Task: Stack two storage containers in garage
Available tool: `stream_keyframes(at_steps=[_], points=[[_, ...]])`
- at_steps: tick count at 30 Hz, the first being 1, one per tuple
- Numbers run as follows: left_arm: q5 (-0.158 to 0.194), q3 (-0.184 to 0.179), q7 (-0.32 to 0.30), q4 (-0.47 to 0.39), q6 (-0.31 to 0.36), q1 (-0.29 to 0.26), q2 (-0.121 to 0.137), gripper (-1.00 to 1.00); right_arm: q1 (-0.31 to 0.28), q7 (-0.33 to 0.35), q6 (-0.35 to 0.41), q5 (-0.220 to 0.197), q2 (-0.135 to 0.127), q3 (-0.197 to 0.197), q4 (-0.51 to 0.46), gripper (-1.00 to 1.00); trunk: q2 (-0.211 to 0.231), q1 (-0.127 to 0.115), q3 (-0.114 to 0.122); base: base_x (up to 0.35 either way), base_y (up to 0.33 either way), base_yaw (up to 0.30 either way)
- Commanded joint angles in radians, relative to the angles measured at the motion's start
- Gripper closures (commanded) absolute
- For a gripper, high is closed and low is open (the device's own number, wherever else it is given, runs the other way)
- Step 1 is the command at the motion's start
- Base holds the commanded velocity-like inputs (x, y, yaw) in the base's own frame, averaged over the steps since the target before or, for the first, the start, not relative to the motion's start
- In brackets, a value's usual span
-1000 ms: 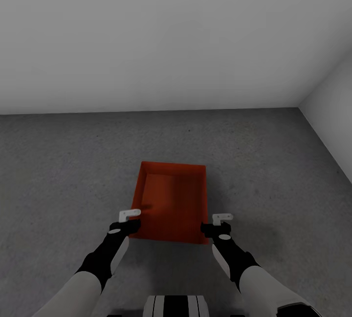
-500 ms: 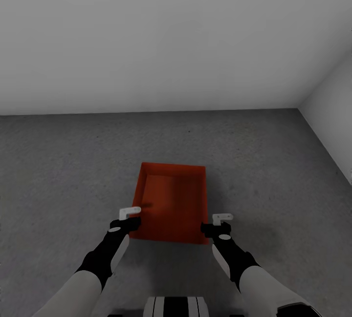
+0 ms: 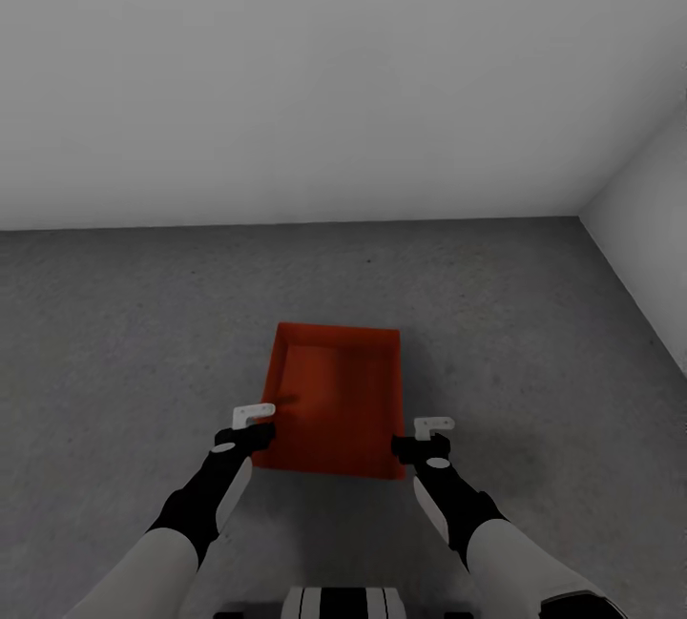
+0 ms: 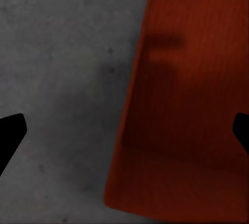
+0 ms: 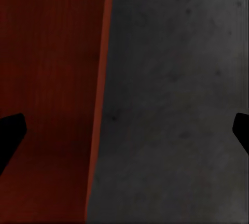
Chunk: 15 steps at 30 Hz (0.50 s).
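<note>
Little has shifted over the last second: the orange-red storage container (image 3: 334,400) sits a touch lower in the head view than before, and its near wall reads shorter, while the wall line behind it has dropped slightly too, so much of this is likely the camera tipping, not the bin moving. Both arms hold nearly the same pose as a second ago.

The container appears to rest on the dark grey garage floor (image 3: 124,361), well in from the white back wall (image 3: 334,75) and from the corner at the right where the side wall (image 3: 649,257) meets it. I judge that the first bin is set down and the hands are letting go; whether it fully touches the floor cannot be confirmed from above.

The left gripper (image 3: 254,426) straddles the bin's near left corner with its jaws spread wide, one fingertip over bare floor and one over the ribbed inside, gripping nothing. The right gripper (image 3: 422,438) stands likewise at the near right corner, jaws apart across the wall and released.

In the wrist views the fingertips are cut off at the frame edges, and the bin's walls are dim and blurred.
</note>
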Motion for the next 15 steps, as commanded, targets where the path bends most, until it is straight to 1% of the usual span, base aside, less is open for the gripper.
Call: stream_keyframes(at_steps=[1,15], points=[[0.011,-0.003,0.007,-0.002,0.004,0.000,0.001,-1.00,0.000,-0.008,0.005,0.000,-0.001,0.008,-0.001,-1.00,0.007,-0.004,0.003,0.000,0.000,0.000],[0.011,-0.005,0.007,-0.019,0.004,0.000,0.002,-1.00,0.000,-0.010,0.002,0.001,0.001,0.009,0.001,-1.00,0.105,-0.058,0.047,0.000,0.000,0.000]])
